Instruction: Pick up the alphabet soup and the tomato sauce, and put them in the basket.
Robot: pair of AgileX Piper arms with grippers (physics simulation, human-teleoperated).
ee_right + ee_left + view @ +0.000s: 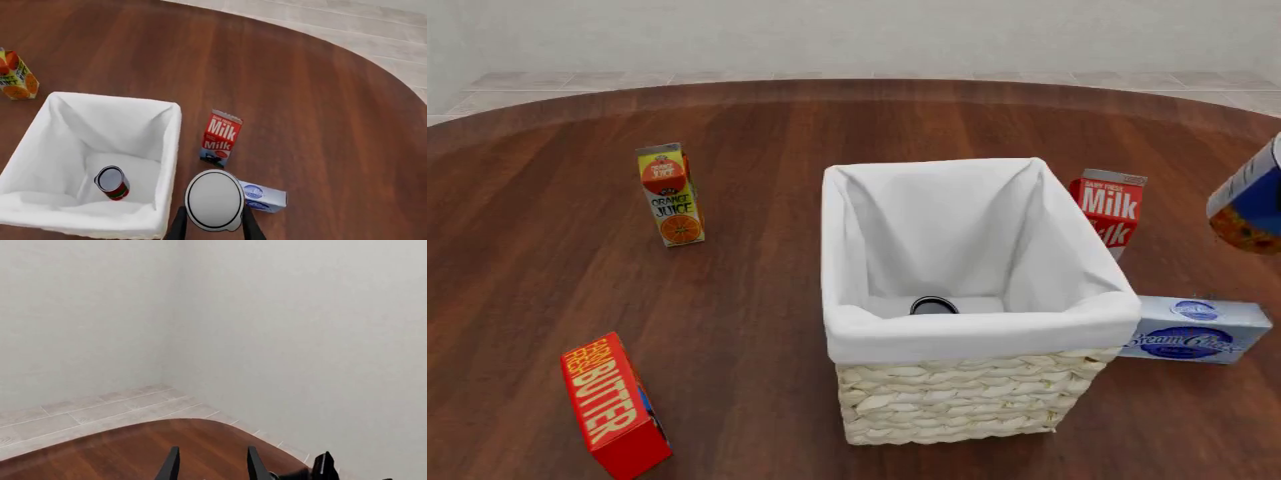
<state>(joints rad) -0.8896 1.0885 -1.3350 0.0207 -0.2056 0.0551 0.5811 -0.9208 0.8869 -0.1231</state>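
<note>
Right under the right wrist camera sits the alphabet soup (214,200), pale lid facing up, pinched between the right gripper's (212,225) two dark fingers (179,224), which are closed onto its sides. From the front it shows at three o'clock, blue and orange, hanging above the desk (761,150) beside the basket (961,395) and not yet over it; my read is it's held high so it clears the cloth rim before the drop. The tomato sauce (112,182) is already inside, lying on the white lining near the front wall, dark top just peeking over the rim from the front. One can home, one to go. Outward now: the milk carton (1109,208) at two o'clock just beside the basket, the cream cheese box (1197,330) at four, the orange juice (670,195) at ten, the butter box (614,405) at eight. The left gripper (212,465) points at the far wall, fingers apart, nothing between them.
</note>
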